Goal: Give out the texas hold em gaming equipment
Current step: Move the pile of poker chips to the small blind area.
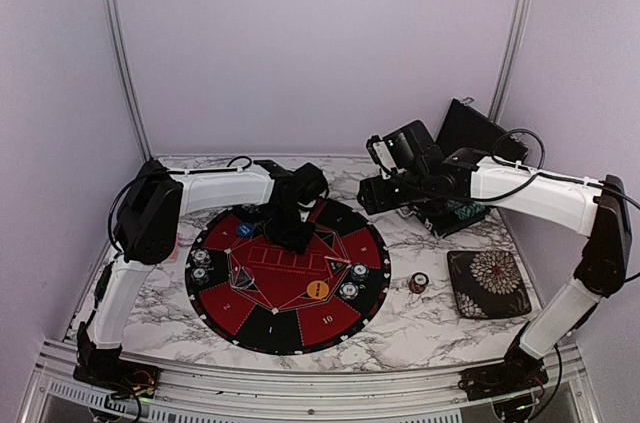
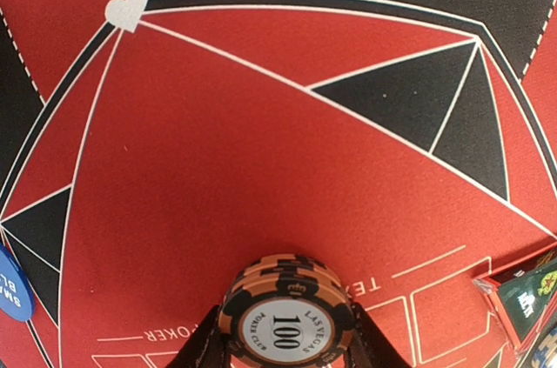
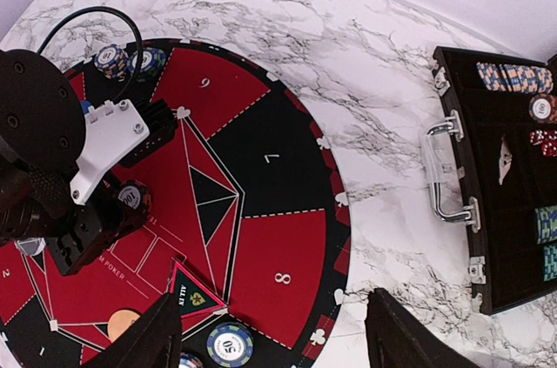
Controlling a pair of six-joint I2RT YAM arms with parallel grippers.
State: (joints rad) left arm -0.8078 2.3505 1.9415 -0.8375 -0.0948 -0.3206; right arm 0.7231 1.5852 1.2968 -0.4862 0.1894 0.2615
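Note:
A small stack of orange-and-black poker chips point(image 2: 287, 320) marked 100 sits between the fingers of my left gripper point(image 2: 287, 346), which is shut on its sides just above the red centre of the round felt mat point(image 1: 288, 338). The right wrist view shows the same stack point(image 3: 130, 197) under the left arm. My right gripper point(image 3: 274, 342) hangs open and empty over the mat's far right edge, near sector 8. Other chip stacks point(image 1: 201, 256) point(image 1: 359, 270) point(image 1: 348, 290) rest on the mat's rim, along with a blue button disc point(image 1: 245, 230) and an orange button disc point(image 1: 318, 290).
The black hinged case point(image 3: 513, 177) lies open at the back right with rows of chips inside. A dark flower-patterned tray point(image 1: 488, 283) sits front right, with a lone red chip stack point(image 1: 418, 283) beside it. A triangular ALL IN marker point(image 3: 191, 294) lies on the mat.

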